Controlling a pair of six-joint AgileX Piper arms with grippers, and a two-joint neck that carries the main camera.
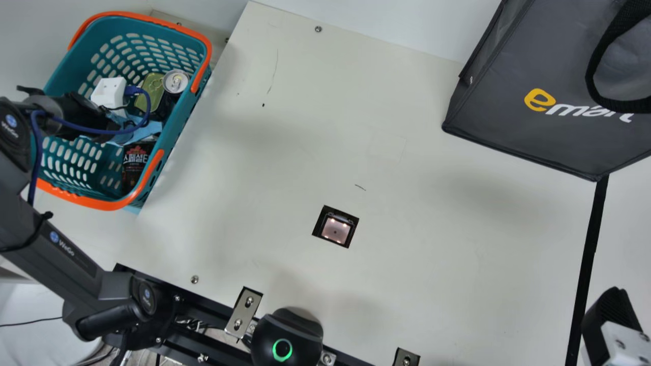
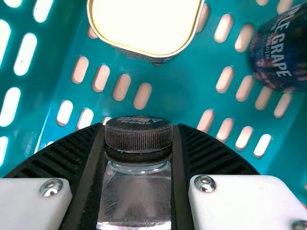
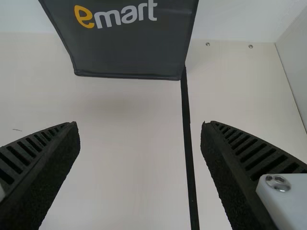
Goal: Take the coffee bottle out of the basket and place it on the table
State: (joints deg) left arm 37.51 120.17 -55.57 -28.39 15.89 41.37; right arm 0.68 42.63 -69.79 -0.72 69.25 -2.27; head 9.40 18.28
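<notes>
Clasping the coffee bottle [image 2: 134, 196] between them, my left jaws flank its cap [image 2: 138, 136], while my right jaws gape.

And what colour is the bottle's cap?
The cap is black, clearest in the left wrist view.

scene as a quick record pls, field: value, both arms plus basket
held: clear bottle with ribbed black cap
holder: left gripper, jaws against both sides
basket: teal plastic, orange rim
inside includes: green metal tin, silver-topped can
right gripper: jaws apart, nothing between
bag: dark grey fabric
status: bottle not yet on table
</notes>
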